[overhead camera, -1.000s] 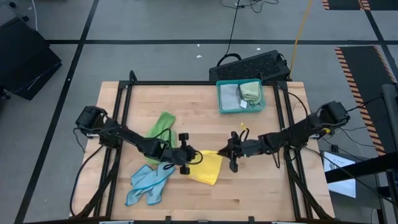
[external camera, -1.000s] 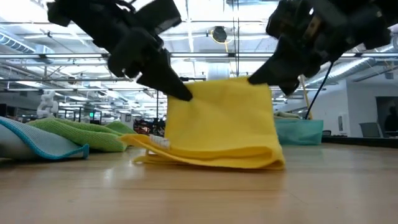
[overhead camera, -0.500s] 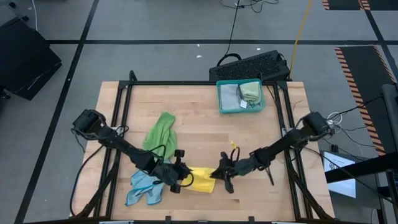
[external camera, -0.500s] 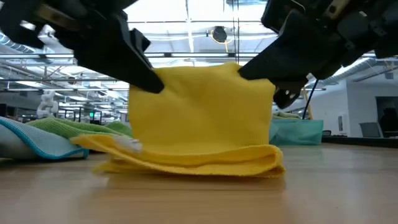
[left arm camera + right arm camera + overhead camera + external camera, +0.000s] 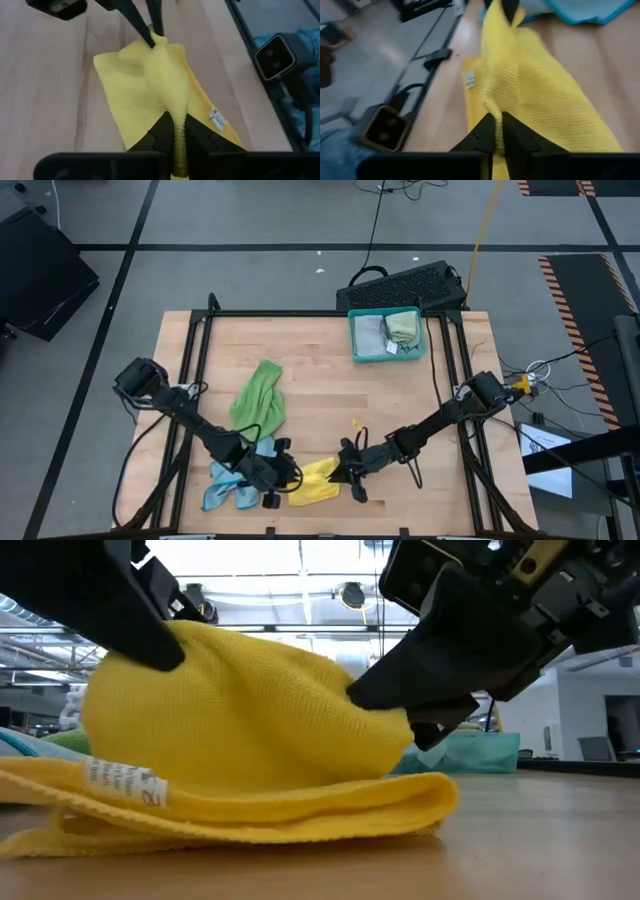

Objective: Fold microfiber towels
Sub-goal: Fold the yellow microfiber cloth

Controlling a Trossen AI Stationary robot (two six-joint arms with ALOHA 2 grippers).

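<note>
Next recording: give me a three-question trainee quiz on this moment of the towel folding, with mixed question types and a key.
1. True or false: both grippers pinch the yellow towel.
2. What holds the already folded towels? A) teal tray B) black keyboard C) cardboard box
3. Which towel lies beside the left gripper, opposite the right gripper?

Key: 1. True: each wrist view shows fingers closed on yellow fabric. 2. A, the teal tray. 3. The light blue towel.

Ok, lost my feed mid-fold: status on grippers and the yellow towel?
Left gripper and right gripper both pinch the yellow towel, near the table's front edge. Top layer raised over the bottom. Light blue towel beside it, not blocking.
</note>
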